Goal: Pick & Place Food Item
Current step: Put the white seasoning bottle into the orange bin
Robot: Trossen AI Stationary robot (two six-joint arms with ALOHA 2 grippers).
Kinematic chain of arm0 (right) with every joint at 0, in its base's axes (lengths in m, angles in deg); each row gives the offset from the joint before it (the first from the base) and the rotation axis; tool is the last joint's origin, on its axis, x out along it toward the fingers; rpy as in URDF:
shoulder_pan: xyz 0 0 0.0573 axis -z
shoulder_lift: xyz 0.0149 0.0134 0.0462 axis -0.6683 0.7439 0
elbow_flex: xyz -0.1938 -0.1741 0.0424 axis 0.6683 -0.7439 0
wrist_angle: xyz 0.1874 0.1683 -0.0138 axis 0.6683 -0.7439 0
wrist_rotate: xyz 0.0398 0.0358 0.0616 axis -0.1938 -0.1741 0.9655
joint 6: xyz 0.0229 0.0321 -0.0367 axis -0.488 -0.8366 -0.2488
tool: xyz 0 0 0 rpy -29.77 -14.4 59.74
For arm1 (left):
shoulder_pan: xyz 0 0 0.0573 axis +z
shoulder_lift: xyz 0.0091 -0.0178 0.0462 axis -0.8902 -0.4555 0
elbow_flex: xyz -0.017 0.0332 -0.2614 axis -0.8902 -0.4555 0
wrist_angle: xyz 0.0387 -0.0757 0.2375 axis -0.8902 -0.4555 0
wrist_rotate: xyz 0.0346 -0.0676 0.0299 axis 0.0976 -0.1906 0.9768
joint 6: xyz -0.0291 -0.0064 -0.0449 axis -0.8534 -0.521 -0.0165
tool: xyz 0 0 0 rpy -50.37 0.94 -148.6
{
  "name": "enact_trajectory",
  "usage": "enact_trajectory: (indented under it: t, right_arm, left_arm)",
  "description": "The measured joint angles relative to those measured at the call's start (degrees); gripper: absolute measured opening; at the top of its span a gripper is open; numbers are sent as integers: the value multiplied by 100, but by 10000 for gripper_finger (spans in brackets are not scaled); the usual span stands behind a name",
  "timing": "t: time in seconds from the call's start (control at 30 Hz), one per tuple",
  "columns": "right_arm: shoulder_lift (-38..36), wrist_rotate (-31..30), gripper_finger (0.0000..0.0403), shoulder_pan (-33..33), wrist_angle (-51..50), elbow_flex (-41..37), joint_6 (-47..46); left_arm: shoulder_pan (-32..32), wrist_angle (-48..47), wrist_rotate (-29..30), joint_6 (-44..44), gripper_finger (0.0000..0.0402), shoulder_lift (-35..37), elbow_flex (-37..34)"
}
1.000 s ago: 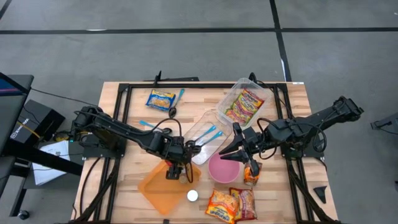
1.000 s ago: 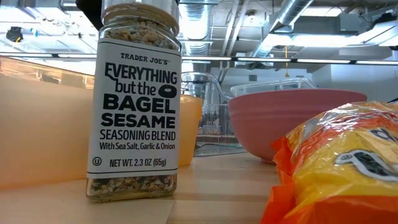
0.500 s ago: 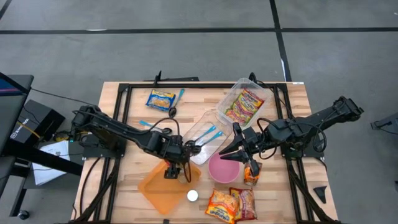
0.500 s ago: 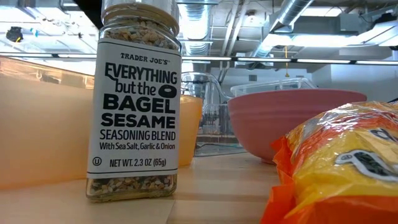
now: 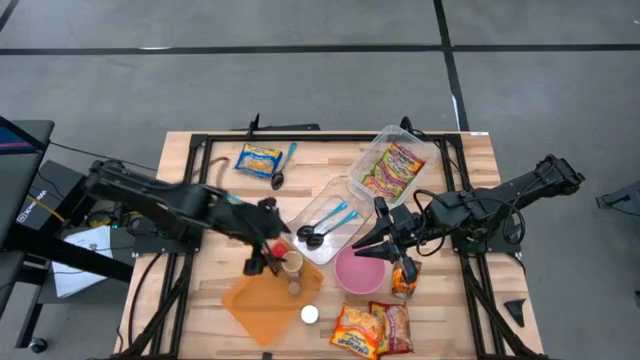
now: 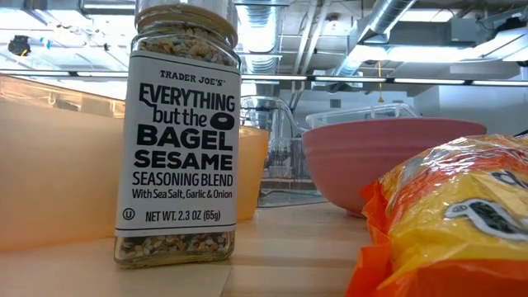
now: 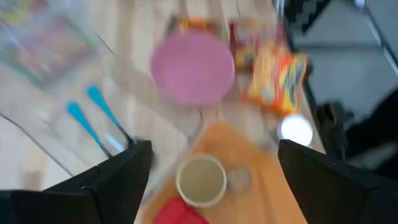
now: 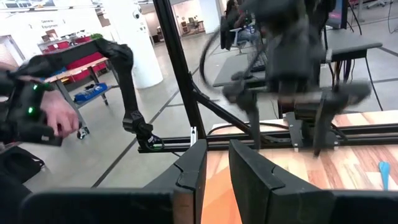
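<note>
Orange tray (image 5: 250,303) is carrying a small tan-lidded jar (image 5: 292,264) at its upper edge, with the left gripper (image 5: 262,262) just beside it, fingers spread wide and gripping nothing. Low view is showing a clear seasoning jar (image 6: 183,132) standing upright. Right gripper (image 5: 366,243) is hanging over the pink bowl (image 5: 358,272), fingers narrowly parted and empty.

1. A grey floor (image 5: 300,80) crossed by dark lines filled the high view's upper part.
2. Silver ducts (image 6: 388,25) ran overhead, upper right in the low view.
3. A white pillar (image 8: 134,37) stood upper left in the right wrist view.
</note>
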Motion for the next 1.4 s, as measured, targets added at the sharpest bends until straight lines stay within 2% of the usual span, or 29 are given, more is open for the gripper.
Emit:
enact_trajectory:
  t: [0.2,0.43,0.57,1.03,1.17,1.4]
  right_arm:
    - [0,-2,66,0,-1,0,-16]
    - [0,-11,66,0,115,0,-96]
    - [0,-13,66,50,91,0,-490]
    - [0,-211,66,-22,417,0,-620]
    - [26,-593,66,-39,739,0,-817]
    - [39,-884,66,-38,850,-2,-919]
  left_arm:
    - [-15,164,596,-17,332,721,2]
    - [-107,156,598,-5,322,1107,2]
    - [-217,154,596,80,321,1122,2]
    - [-369,156,600,398,323,1095,2]
    - [-367,157,607,659,324,1095,2]
    - [-371,222,607,801,324,1081,2]
